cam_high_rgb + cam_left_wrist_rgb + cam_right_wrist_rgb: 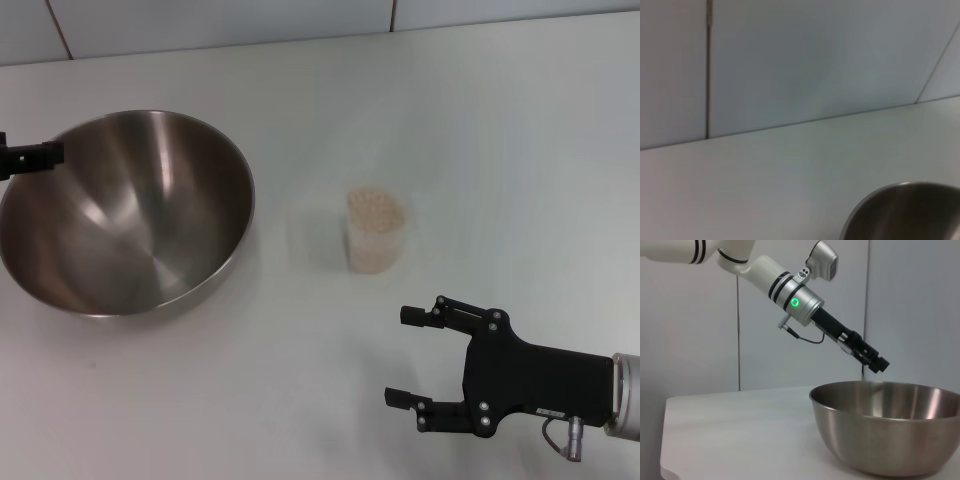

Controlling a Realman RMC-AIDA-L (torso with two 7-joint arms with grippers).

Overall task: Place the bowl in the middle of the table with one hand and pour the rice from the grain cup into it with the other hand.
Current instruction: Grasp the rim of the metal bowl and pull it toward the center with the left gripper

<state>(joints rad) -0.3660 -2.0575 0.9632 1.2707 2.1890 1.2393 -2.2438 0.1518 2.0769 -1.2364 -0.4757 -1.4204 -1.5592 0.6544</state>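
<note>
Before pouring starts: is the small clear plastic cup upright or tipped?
Upright: the small clear plastic cup stands on its base, pale rice heaped at its open top.

black left gripper, silver wrist, green light

We see our right tool (403, 356) low at the right of the head view, lying roughly level with its black body running back to a silver-white wrist; its two fingers point toward our left and stand well apart. Our left tool (875, 361) reaches down at a slant from a white forearm with a green-lit wrist ring. In the head view only its black tip (28, 157) shows at the left edge; we cannot tell how its fingers stand.
</note>
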